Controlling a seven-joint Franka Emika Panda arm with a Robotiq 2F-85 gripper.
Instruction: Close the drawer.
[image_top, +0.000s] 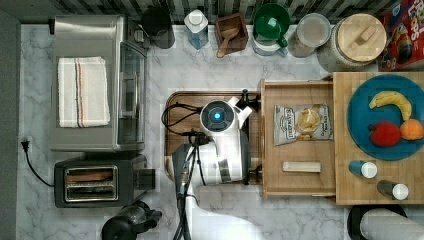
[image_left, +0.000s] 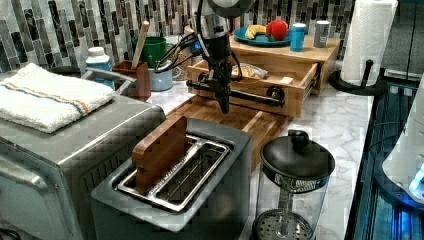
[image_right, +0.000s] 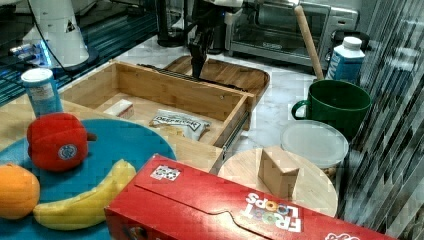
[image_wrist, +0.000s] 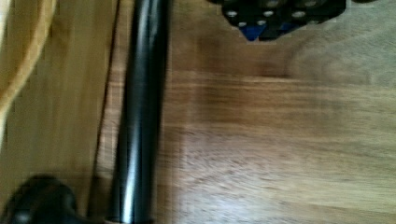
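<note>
I see the drawer (image_top: 298, 145) pulled out from under the cutting board (image_top: 345, 145), over the brown tray (image_left: 240, 120). My gripper (image_left: 223, 106) hangs just in front of its black handle (image_wrist: 137, 112); it's clenched.

The arm reaches straight down, its pincer (image_left: 223, 106) pointing vertically with wrist cables looped beside it
</note>
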